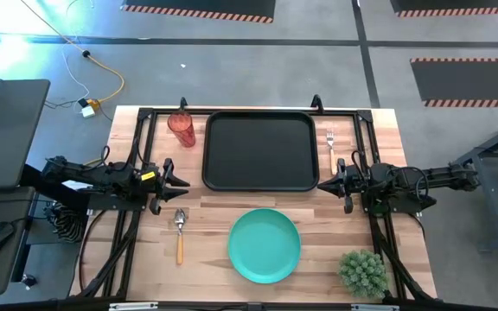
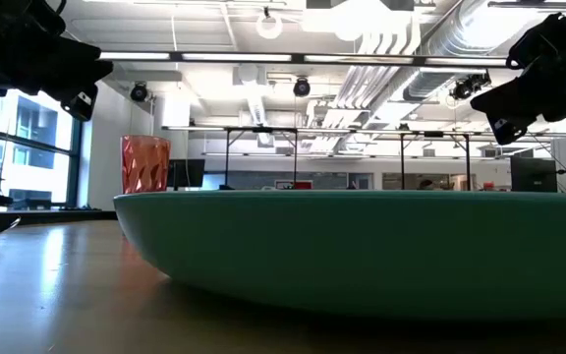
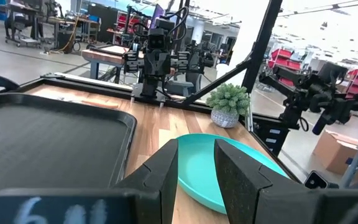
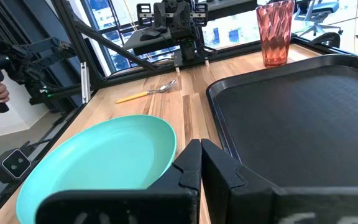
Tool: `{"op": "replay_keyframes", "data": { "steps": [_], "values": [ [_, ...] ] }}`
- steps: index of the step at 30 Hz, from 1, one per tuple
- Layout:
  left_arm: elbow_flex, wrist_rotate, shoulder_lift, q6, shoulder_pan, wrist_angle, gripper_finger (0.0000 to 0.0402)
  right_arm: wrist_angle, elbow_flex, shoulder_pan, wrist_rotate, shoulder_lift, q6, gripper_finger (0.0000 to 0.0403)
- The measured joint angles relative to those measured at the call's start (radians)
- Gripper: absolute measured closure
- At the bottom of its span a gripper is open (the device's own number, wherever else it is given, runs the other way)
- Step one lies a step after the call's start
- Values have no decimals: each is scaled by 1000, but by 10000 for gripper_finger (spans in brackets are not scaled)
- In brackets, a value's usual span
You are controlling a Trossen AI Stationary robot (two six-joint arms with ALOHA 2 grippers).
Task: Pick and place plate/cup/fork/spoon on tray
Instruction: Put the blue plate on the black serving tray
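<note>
The black tray (image 1: 258, 151) lies at the table's far middle. The teal plate (image 1: 264, 244) lies flat on the table near its front edge, and also shows in the right wrist view (image 4: 104, 155). The red cup (image 1: 181, 128) stands upright left of the tray. The fork (image 1: 331, 147) lies right of the tray. The spoon (image 1: 180, 233) lies left of the plate. My left gripper (image 1: 176, 184) hovers open and empty at the tray's near left corner. My right gripper (image 1: 325, 184) hovers shut and empty at the tray's near right corner.
A small green potted plant (image 1: 363, 272) stands at the table's near right corner. Black frame bars (image 1: 141, 147) run along the table's left, right and far sides. Bare wood lies between the tray and the plate.
</note>
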State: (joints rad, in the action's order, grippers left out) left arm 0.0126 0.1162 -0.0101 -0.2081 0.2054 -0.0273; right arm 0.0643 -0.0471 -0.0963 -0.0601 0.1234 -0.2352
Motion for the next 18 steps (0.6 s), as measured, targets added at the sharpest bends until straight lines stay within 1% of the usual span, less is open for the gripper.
{"op": "replay_keyframes", "data": {
  "steps": [8,18],
  "values": [
    [0,1,0,-9,0,-1,307,0,0,0,0,0,0,403],
    [0,2,0,-269,0,-3,307,0,0,0,0,0,0,403]
  ]
}}
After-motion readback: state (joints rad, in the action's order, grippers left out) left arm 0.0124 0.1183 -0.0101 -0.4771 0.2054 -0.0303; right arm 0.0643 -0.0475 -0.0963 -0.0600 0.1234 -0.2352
